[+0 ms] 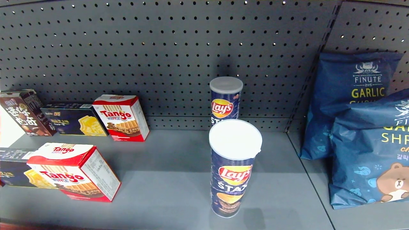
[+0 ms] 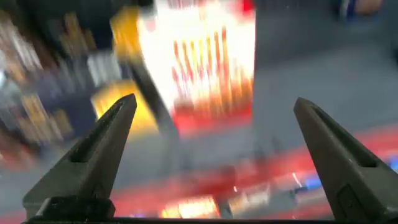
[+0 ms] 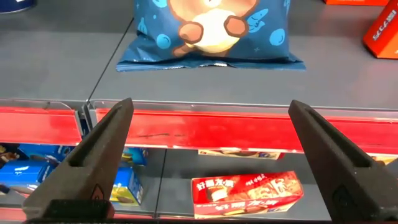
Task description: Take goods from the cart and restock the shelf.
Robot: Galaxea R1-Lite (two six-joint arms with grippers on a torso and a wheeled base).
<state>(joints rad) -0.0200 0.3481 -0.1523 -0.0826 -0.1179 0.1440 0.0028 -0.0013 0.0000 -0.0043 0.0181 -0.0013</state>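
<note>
two tall chip canisters stand upright on the grey shelf (image 1: 166, 188), one straight behind the other. the front canister (image 1: 234, 179) is near the shelf's front edge and the rear canister (image 1: 225, 102) is close against the pegboard back panel (image 1: 159, 48). that single file, with labels turned outward, reads as deliberate shelf facing, so a shopper takes from the front while the row fills behind. each canister is a dark blue tube with a red and yellow emblem and a pale plastic lid. the front one's lid looks flat and well seated, and the smooth round wall would likely want a square, centred grip to avoid slipping or tipping. on the robot's left the nearer wafer box (image 1: 75, 172) and the farther wafer box (image 1: 123, 118) sit at an angle among dark boxes (image 1: 75, 119). on its right, blue snack bags (image 1: 367, 153) lean in the next bay, so the canisters keep a lane of their own, well apart from both. the left gripper (image 2: 214, 102) has its fingers spread wide with nothing between them, and what lies beyond it cannot be made out. the right gripper (image 3: 211, 104) is likewise spread and empty, hanging just outside the red shelf-edge strip (image 3: 199, 127), with a bear-printed bag (image 3: 205, 25) lying on the shelf behind that strip. both arms look free to fetch another item.
</note>
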